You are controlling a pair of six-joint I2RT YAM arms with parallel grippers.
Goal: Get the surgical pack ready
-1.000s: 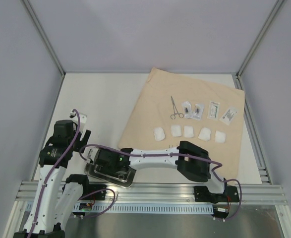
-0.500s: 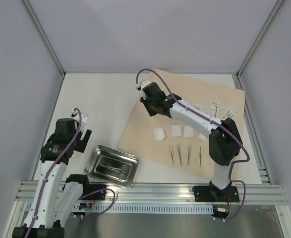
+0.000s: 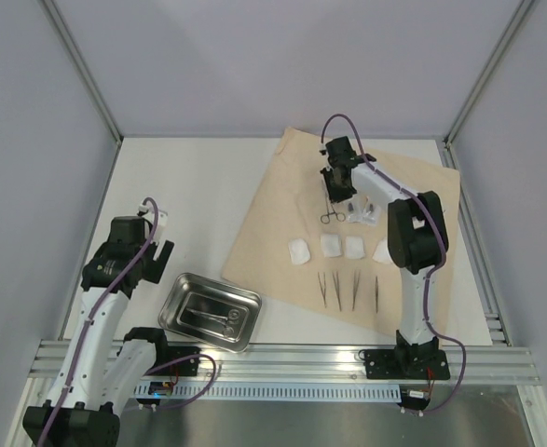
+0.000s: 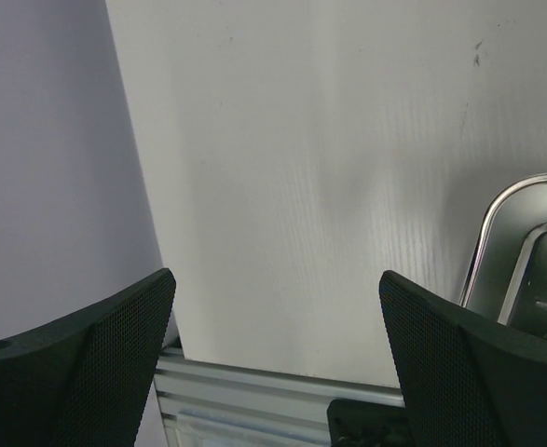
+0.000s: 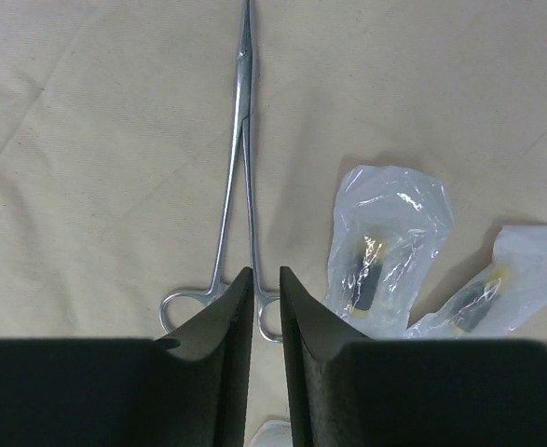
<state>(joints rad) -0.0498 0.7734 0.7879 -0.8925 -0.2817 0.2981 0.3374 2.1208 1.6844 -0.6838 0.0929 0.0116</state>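
The tan wrap sheet [image 3: 273,205] lies at the right and fills the right wrist view [image 5: 87,140]. On it lie a steel clamp [image 3: 327,209], clear packets [image 3: 366,212], white gauze pads [image 3: 299,250] and four tweezers [image 3: 336,287]. My right gripper [image 3: 333,193] hovers over the clamp's [image 5: 245,121] ring end. Its jaws [image 5: 266,272] are nearly shut with a narrow gap, holding nothing. A packet [image 5: 385,233] lies just right of them. The steel tray [image 3: 175,303] sits near the front left with a steel tool inside. My left gripper [image 3: 157,251] is open and empty, left of the tray [image 4: 487,242].
The right arm's upper links [image 3: 413,233] cover some packets and a gauze pad. Grey walls stand on three sides, with aluminium posts at the corners. An aluminium rail [image 3: 282,358] runs along the front edge and shows in the left wrist view [image 4: 254,382].
My right arm has swung from the tray at the front left to the far middle of the wrap, over the clamp. The tweezers came into view. The left arm shifted only slightly.
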